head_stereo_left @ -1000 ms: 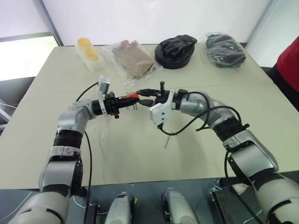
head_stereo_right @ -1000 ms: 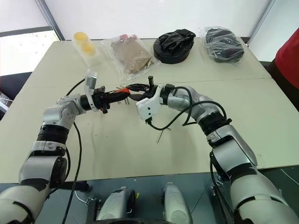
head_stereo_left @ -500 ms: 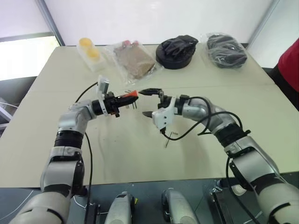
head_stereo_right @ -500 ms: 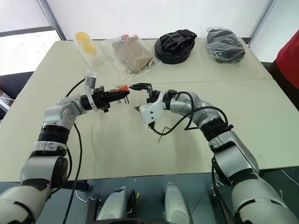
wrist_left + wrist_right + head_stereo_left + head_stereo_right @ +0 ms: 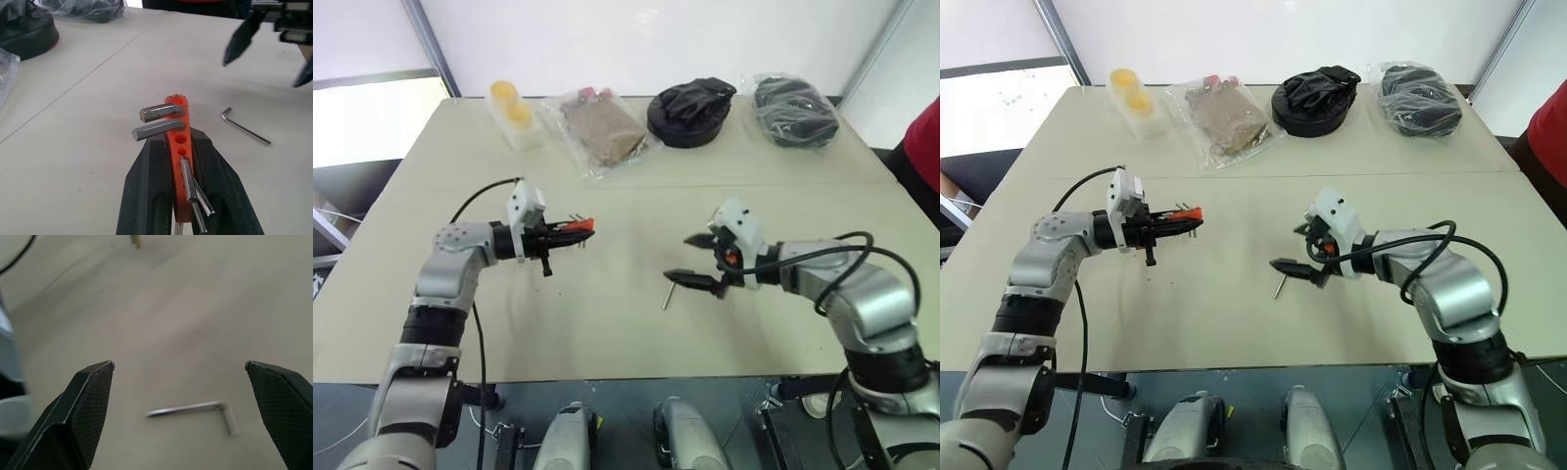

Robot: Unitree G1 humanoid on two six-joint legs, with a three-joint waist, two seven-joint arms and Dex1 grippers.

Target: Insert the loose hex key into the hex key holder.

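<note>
Left gripper [image 5: 570, 232]: clamped on the hex key holder, its two black fingers [image 5: 151, 186] pressed to either side of the block, held up off the table and pointing toward the other arm.
Hex key holder [image 5: 178, 161]: an orange-red block with a row of round holes down its face; two thick grey keys jut from near its free end, thinner ones lie along it lower down between the fingers.
Table [image 5: 607, 323]: pale beige top with a seam running across it.
Loose hex key [image 5: 668, 293]: lying flat on the table near the middle, between the two arms but much closer to the right one, well apart from the holder; its short bent end shows in the wrist views.
Right gripper [image 5: 697, 262]: spread wide and holding nothing, poised just beside the loose key; from its own wrist camera the key lies on the table between its two fingertips [image 5: 93, 396].
Back edge, left to right: a clear pack with two yellow rounds [image 5: 514, 113], a clear bag of brown stuff [image 5: 602, 132], a black round bundle [image 5: 690, 108], a clear bag with black contents [image 5: 793, 103].
Far right: a person's red sleeve [image 5: 925, 147] at the edge of the table.
</note>
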